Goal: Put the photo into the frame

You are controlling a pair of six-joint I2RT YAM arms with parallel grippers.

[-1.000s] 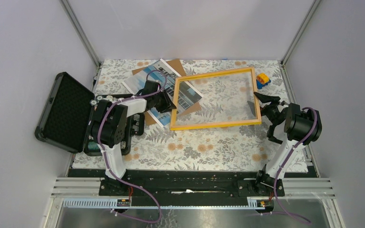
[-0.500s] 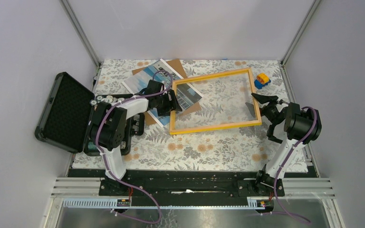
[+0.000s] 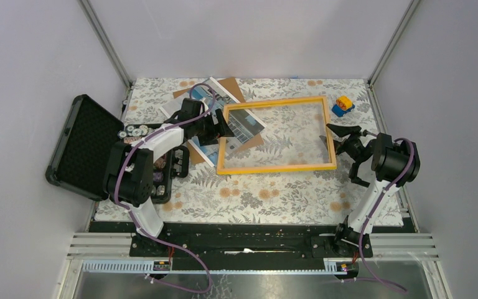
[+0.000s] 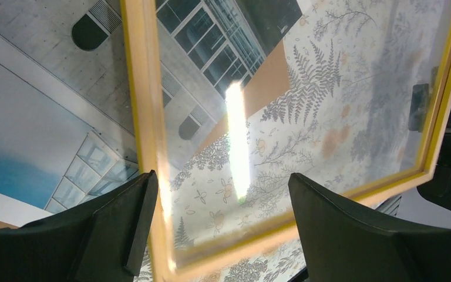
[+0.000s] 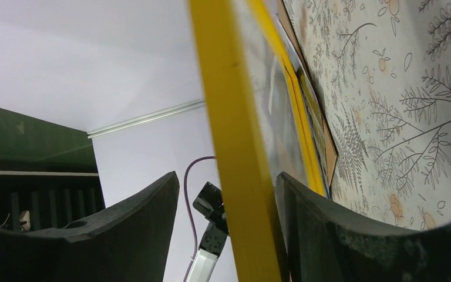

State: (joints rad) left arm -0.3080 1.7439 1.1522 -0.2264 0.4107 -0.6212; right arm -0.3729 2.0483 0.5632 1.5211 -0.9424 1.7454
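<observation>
Shifted toward 9 o'clock, frame (image 3: 274,167) is now laid over photo (image 4: 35,135) at 10 o'clock. Opposite rails are straddled by left gripper (image 4: 220,182) and right gripper (image 5: 226,179), both spread, unclamped. Judged stiff, light, pane fragile; best pinched by rails.

The frame (image 5: 229,117) runs tilted between the parted fingers of my claw (image 5: 223,197). The leaf-patterned table (image 5: 423,88) lies beneath it.

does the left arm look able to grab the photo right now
Probably not yet: the left gripper straddles the frame's left rail, and the frame overlaps one corner of the photo. Backed off the rail, the photo's bare part lies just beside it.
</observation>
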